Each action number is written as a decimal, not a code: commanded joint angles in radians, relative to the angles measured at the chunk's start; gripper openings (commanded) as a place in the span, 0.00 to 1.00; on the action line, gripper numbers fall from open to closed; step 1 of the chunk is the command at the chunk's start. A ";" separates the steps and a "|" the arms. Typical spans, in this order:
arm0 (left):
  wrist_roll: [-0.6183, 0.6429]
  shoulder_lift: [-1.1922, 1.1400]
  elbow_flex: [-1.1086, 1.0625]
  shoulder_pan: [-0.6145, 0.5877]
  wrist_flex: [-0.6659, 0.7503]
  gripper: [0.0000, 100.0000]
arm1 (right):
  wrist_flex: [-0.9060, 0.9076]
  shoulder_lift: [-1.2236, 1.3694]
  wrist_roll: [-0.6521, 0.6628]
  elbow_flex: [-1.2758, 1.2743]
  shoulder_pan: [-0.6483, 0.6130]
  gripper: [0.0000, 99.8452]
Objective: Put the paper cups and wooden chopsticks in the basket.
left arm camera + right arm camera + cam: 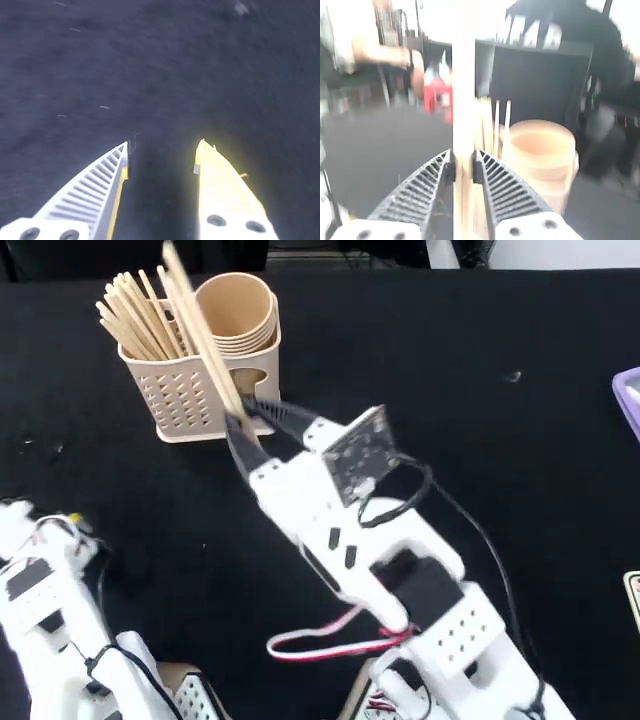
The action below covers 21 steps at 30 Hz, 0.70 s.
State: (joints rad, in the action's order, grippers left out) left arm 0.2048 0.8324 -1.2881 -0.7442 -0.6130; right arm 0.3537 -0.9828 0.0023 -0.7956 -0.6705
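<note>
- The black cloth-covered surface is spreading under everything; in the left wrist view it is lying bare beneath that arm's jaws.
- The white right arm is stretching from the near edge diagonally toward the basket, with a small dark circuit board sitting on its wrist.
- The white left arm is moving low at the near left corner, well apart from the basket.
- The beige perforated plastic basket is standing upright at the far left of the surface.
- A nested stack of tan paper cups is sitting upright in the basket's right compartment; in the right wrist view the stack is showing just beyond the jaws.
- A bundle of pale wooden chopsticks is standing fanned out in the left compartment, beside the cups.
- The right jaws are pinching nearly closed on further pale wooden chopsticks, gripping them near their lower ends just in front of the basket's front wall. These held sticks are tilting up and away across the basket, between bundle and cups.
- The left jaws are gaping moderately wide, with nothing between them.
- A pale purple object is peeking in at the right edge.
</note>
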 commanded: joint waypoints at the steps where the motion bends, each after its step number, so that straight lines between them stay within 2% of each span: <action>1: -0.077 0.021 -0.001 0.105 0.014 0.21 | -0.258 0.156 -0.021 0.122 0.017 0.01; 4: -0.112 0.021 -0.018 0.170 0.014 0.21 | -0.440 0.361 -0.018 0.214 0.006 0.01; 7: -0.114 0.021 -0.027 0.203 0.014 0.21 | -0.531 0.582 0.017 0.366 0.015 0.01; 12: -0.115 0.021 -0.028 0.208 0.014 0.21 | -0.534 0.888 0.092 0.662 0.018 0.01; 21: -0.115 0.021 -0.028 0.208 0.014 0.21 | -0.535 1.262 0.094 0.969 0.018 0.01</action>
State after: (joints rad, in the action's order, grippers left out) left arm 0.1020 0.8324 -1.3249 -0.5462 -0.6130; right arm -0.1557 0.2248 0.0806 0.0560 -0.6690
